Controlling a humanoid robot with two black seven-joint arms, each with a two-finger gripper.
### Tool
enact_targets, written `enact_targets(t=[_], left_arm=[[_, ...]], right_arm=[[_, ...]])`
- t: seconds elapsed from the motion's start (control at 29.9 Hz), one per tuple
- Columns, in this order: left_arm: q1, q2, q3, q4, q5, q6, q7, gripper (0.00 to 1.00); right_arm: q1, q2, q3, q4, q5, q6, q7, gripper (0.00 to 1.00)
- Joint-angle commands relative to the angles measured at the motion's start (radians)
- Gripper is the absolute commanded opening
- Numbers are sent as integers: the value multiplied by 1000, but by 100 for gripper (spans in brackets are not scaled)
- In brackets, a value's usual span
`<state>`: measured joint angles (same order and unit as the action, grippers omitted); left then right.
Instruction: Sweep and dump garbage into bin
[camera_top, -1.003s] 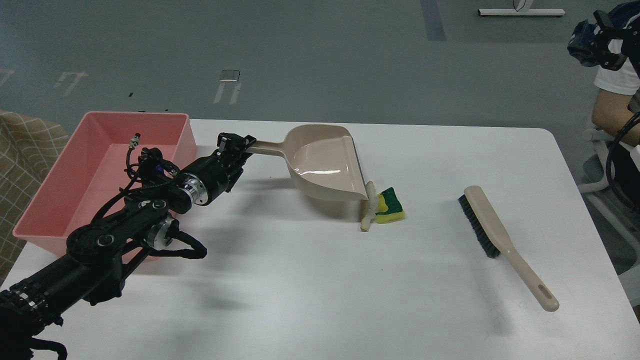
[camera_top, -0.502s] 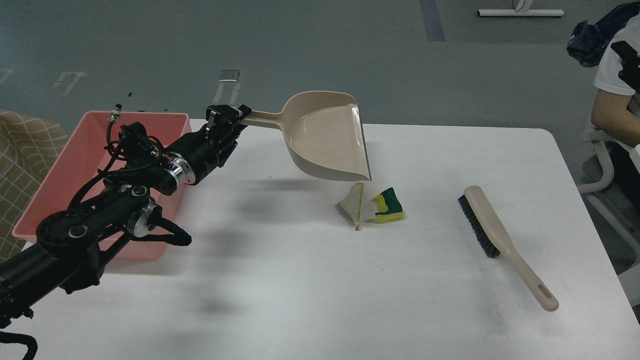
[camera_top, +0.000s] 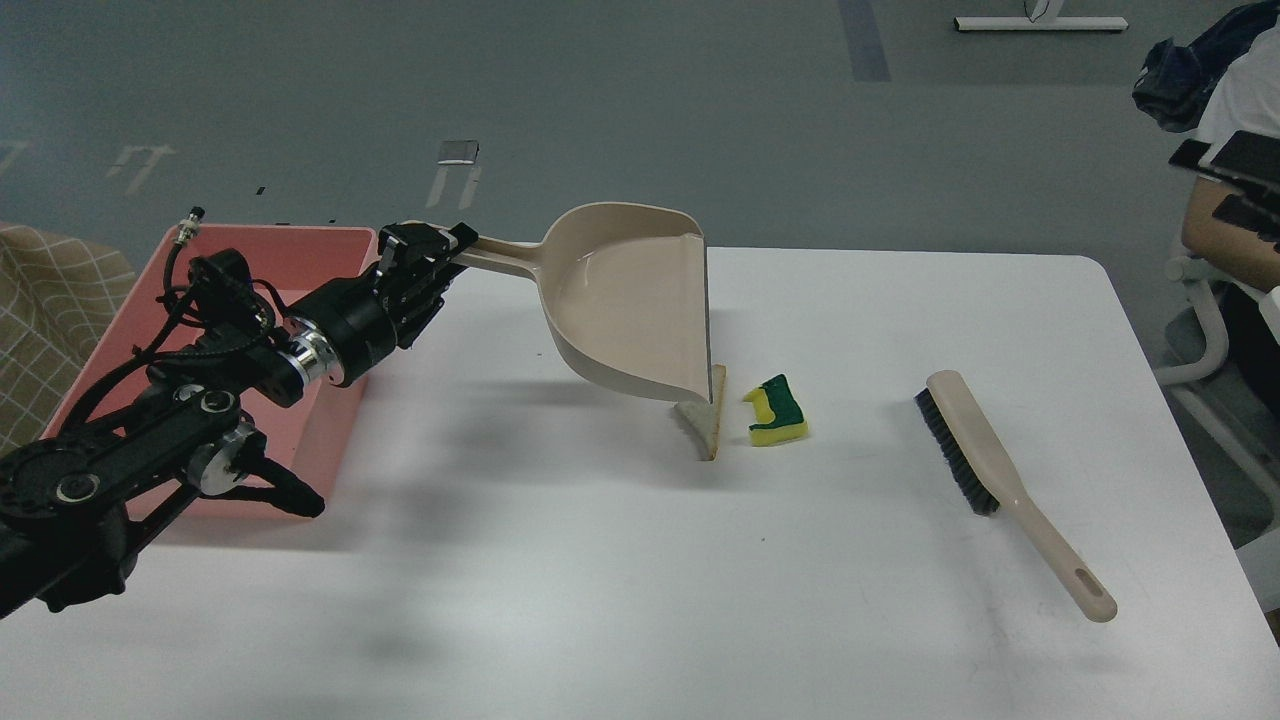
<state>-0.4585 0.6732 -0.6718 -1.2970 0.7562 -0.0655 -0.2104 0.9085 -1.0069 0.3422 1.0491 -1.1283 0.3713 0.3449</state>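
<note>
My left arm is in view; its hand is clamped on the handle end of the beige dustpan; the pan extends to the right of the hand, tilted, its front lip pointing down at the tabletop; the right hand's fingers show at the right edge of the frame. Two scraps of garbage lie well right of the hand and lower in the frame; the whitish flat strip with its tan edge sits right at the pan's lip, though I cannot tell whether the two touch; the yellow sponge chunk with green top lies just beyond the strip, apart from it. The pink bin sits left of and behind the hand, partly covered by my arm. The black-bristled brush lies flat far right of the hand, well apart from the scraps.
</note>
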Motion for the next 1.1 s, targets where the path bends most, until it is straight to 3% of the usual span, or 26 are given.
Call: enact_targets(t=[0.0, 0.07, 0.3, 0.4, 1.07], left_arm=[[35, 2, -6, -8, 29, 6, -20, 0], [64, 0, -17, -8, 41, 6, -30, 0], [86, -3, -22, -8, 40, 10, -61, 0], [86, -7, -22, -8, 40, 12, -63, 0], [103, -20, -18, -4, 40, 15, -78, 0]], right_arm=[[-82, -48, -2, 158, -15, -91, -106, 95], [-129, -77, -2, 291, -21, -127, -191, 95], [-218, -162, -3, 502, -145, -205, -279, 92], [-273, -165, -3, 542, -150, -256, -346, 91], [-404, -113, -8, 568, -297, -275, -359, 89]])
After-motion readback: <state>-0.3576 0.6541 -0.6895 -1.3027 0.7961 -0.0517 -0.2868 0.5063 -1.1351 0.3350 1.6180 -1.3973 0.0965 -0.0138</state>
